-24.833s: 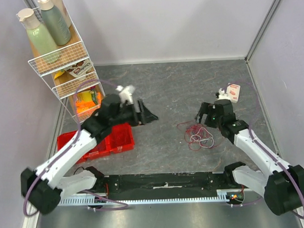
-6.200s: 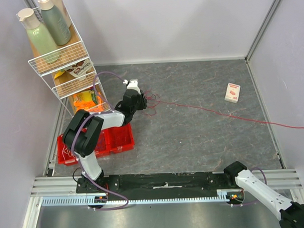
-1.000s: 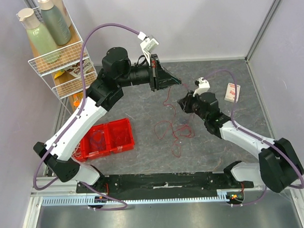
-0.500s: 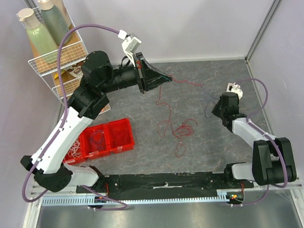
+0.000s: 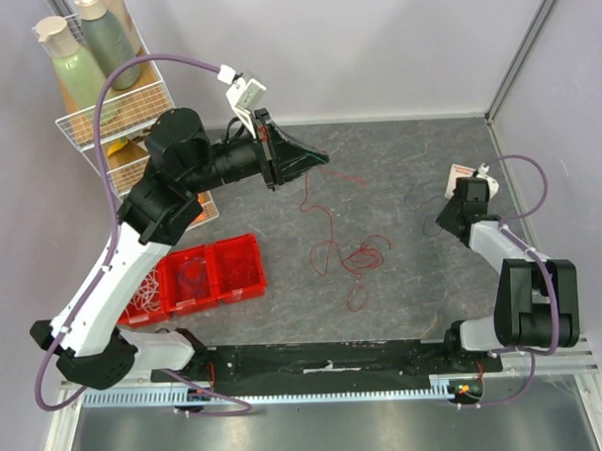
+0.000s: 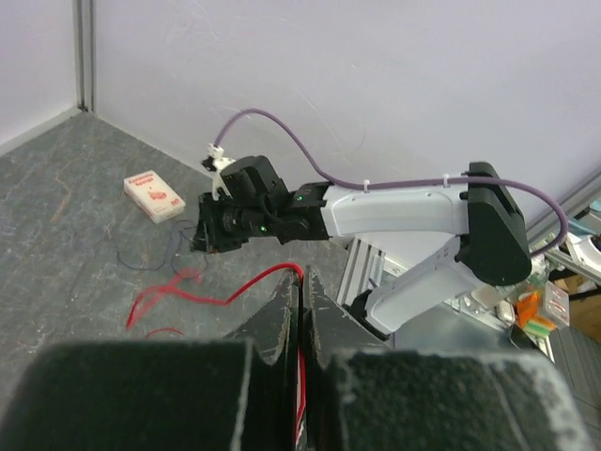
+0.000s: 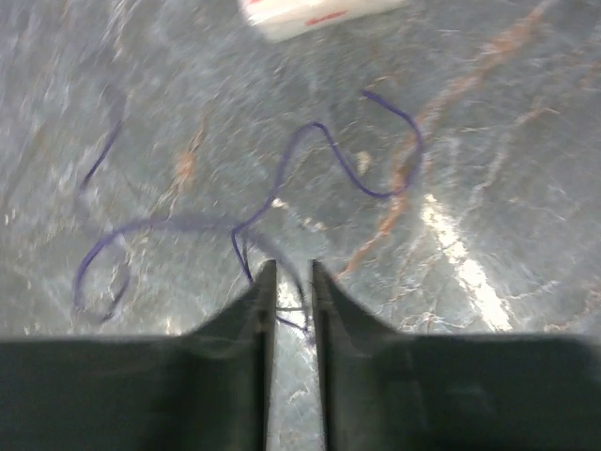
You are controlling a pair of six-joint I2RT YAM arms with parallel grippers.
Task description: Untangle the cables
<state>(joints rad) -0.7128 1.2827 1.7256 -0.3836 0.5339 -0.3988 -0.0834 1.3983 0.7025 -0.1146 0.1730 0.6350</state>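
Red wire [image 5: 359,255] lies looped mid-table. One end is raised by the left gripper [image 6: 301,282], pinched shut on it, probably to pull it clear of the purple wire [image 7: 340,162]. That wire sprawls well apart on the table, with a strand running between the right gripper's [image 7: 293,277] slightly parted jaws, apparently unclamped.

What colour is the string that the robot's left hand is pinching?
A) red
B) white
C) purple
A: in the left wrist view the left hand is shut on the red cable, which runs out from between its fingers and down toward the floor.
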